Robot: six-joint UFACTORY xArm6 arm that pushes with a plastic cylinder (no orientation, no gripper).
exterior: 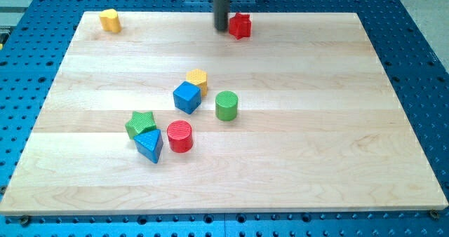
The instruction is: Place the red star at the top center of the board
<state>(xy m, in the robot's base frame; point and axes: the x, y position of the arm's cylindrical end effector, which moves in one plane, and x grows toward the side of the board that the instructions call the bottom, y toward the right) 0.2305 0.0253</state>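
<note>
Leftmost, a yellow block [109, 19] of uncertain shape sits alone near the top left corner of the wooden board [337, 160], well apart from everything else. Lower down, left of centre, a green star [141, 123] touches a blue triangle [149, 145] just below it, and a red cylinder [179, 136] stands just beside them on the view's right. Above this group, near the middle of the board, a blue cube [186, 97] touches a yellow hexagon-like block [198, 78] at its upper right. A green cylinder [226, 105] stands upright just to the right of the cube, apart from it.

At the top edge, near the centre, my tip [221, 29] rests on the board; the rod is a straight dark bar with nothing to open or close and holds nothing. Immediately to its right, touching or almost touching it, lies the red star [240, 26]. The star is a small, bright red block with short blunt points and a flat top face, sitting close to the board's top edge and slightly to the right of the centre line. Around the board lies a blue perforated table [421, 62].
</note>
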